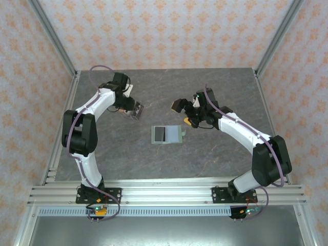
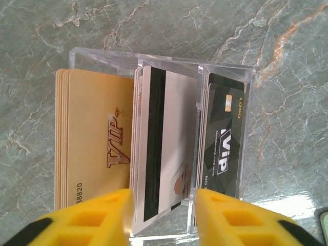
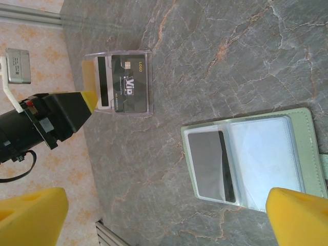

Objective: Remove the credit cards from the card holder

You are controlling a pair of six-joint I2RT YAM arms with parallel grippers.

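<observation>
— Nearest the arm bases, where is the card holder (image 3: pixel 306 154)?
— It lies open and flat in the middle of the worktop (image 1: pixel 215 159), tab toward the right arm. A grey card (image 3: pixel 207 164) with a dark stripe sits in the pocket away from the tab. The windowed pocket beside it looks empty, though glare makes that uncertain.
— And the right end effector (image 3: pixel 166 214)?
— It hangs by the holder's far corner, fingers spread wide, gripping nothing.
— Farther out?
— The left end effector (image 2: pixel 164 215) is over a clear tray (image 2: pixel 225 69), fingers parted on either side of a pale striped card (image 2: pixel 169 128) in the middle slot, apparently without grip. Tan cards (image 2: pixel 97 133) fill one side slot and black cards (image 2: pixel 223 138) the other.
— So the credit cards (image 3: pixel 125 89) are mostly out?
— It seems so. At least the grey one is left to pull.
</observation>
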